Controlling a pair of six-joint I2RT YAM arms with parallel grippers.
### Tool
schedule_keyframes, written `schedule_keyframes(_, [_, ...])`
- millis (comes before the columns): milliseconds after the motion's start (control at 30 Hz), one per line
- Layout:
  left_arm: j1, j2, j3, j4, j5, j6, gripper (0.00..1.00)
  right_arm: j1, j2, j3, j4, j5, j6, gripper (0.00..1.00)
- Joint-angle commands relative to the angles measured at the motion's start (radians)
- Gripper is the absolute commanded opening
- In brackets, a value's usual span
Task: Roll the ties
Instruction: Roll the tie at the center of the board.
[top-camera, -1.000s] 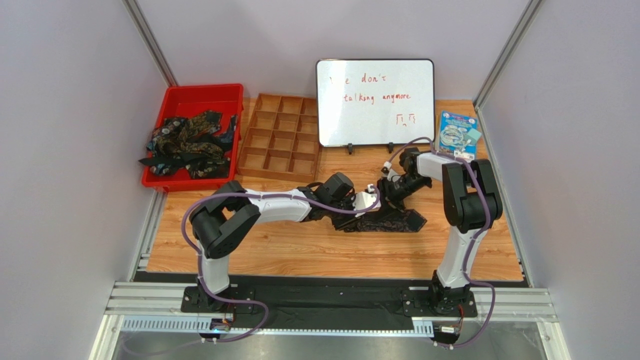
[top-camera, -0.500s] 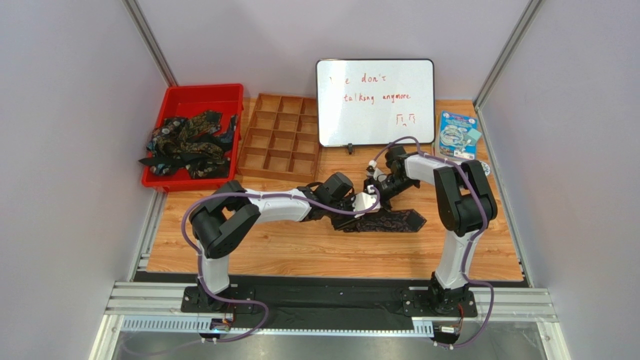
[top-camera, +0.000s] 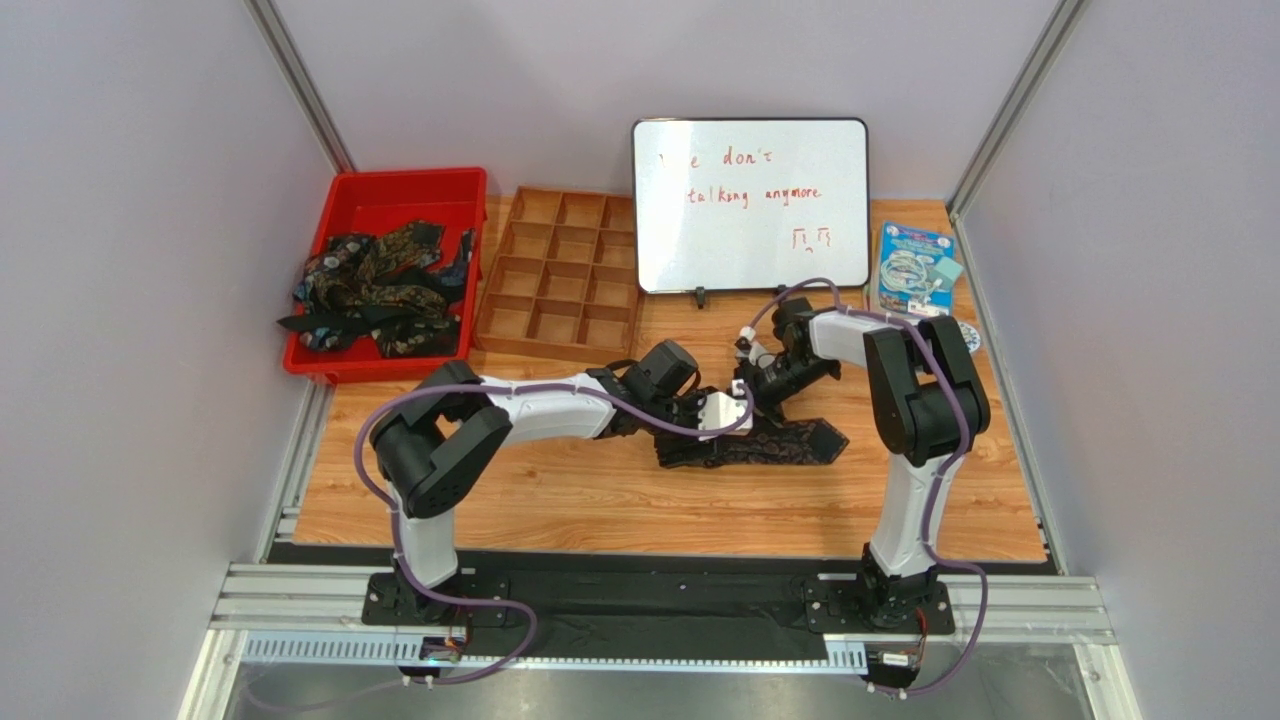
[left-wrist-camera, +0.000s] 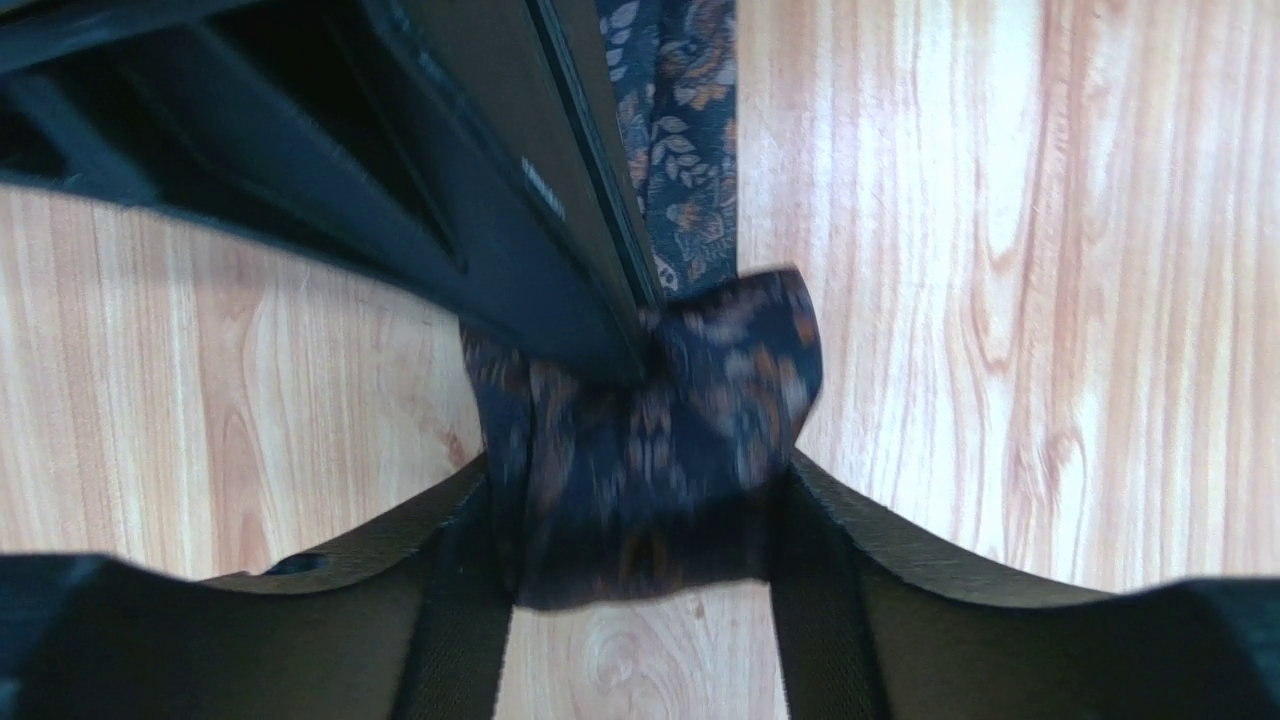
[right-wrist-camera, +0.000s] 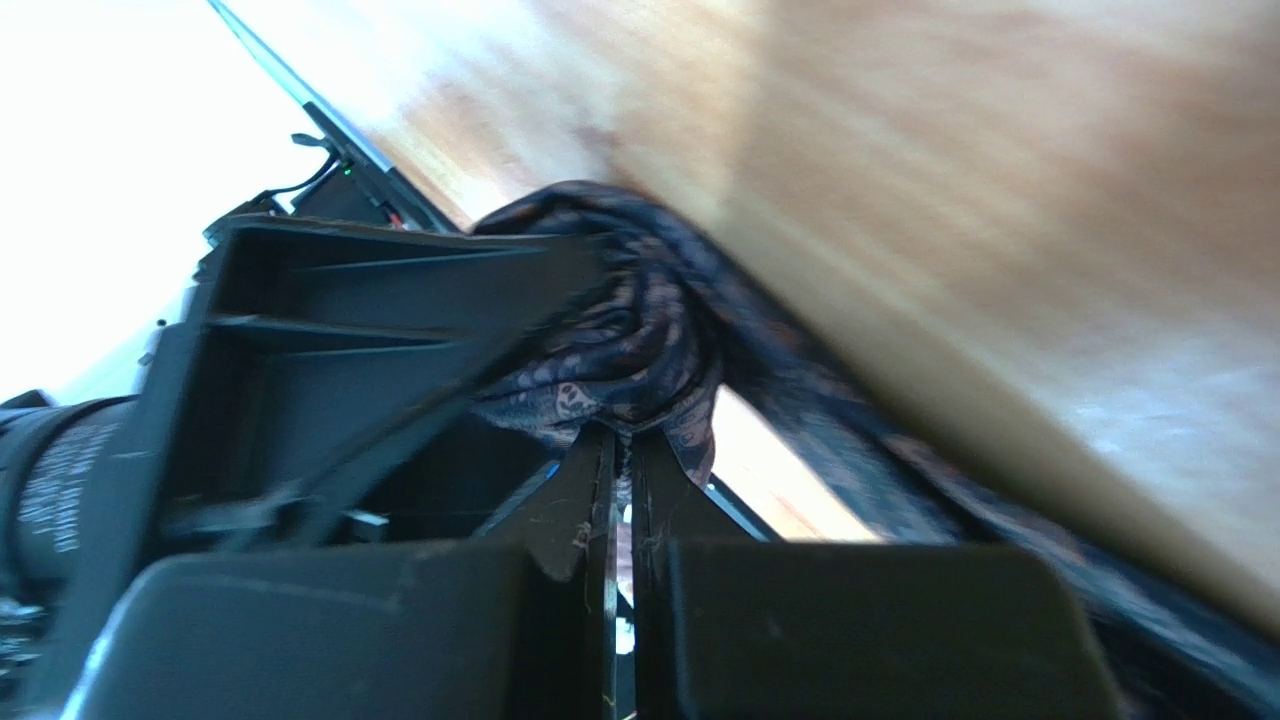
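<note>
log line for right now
tie: partly rolled | left tool: straddling roll, grip unclear | right tool: shut, tips at roll

A red bin (top-camera: 403, 180), a divided wooden tray (top-camera: 559, 267), a propped whiteboard (top-camera: 751, 203) and a blue packet (top-camera: 917, 270) are set along the far side of the wooden surface (top-camera: 601, 503). A dark patterned tie (top-camera: 789, 443) is laid near its middle.
</note>
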Motion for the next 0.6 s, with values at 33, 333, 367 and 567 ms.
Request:
schedule_keyframes(33, [0.023,-0.105,0.014,-0.029,0.08,0.015,0.68,-0.033,0.053,-0.02,0.044,0.162,-0.061,0.0])
schedule_keyframes(333, [0.023,-0.133,-0.019,0.056,0.086,-0.045,0.75,-0.054,0.09,-0.017,0.056,0.216,-0.086,0.0])
schedule_keyframes(367, [0.024,-0.13,-0.021,0.064,0.094,-0.052,0.78,-0.056,0.095,-0.014,0.055,0.221,-0.086,0.0])
schedule_keyframes(567, [0.023,-0.088,-0.032,0.148,0.131,-0.068,0.81,-0.062,0.118,-0.009,0.052,0.242,-0.078,0.0])
